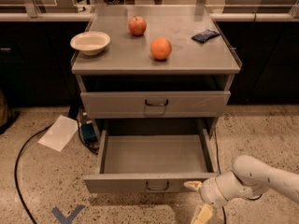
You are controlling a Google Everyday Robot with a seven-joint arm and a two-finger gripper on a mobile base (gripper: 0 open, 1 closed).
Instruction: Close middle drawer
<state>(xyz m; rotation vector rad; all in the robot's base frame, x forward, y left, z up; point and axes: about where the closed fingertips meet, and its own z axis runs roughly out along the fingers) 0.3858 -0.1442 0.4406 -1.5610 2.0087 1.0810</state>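
Note:
The middle drawer (154, 154) is pulled far out of the grey cabinet and is empty inside. Its low flat front (117, 183) carries a small dark loop handle (157, 186). The taller top drawer (155, 103) above it is shut. My gripper (196, 200) is at the lower right, just in front of the right end of the open drawer's front. Its cream fingers are spread apart and hold nothing. The upper fingertip (192, 185) is at or very near the drawer front. The lowest drawer is hidden under the open one.
On the cabinet top (117, 62) are a white bowl (90, 42), an apple (137, 25), an orange (160, 48) and a dark blue packet (205, 35). On the floor to the left lie a sheet of paper (58, 133), a black cable (21, 153) and a blue box (88, 132).

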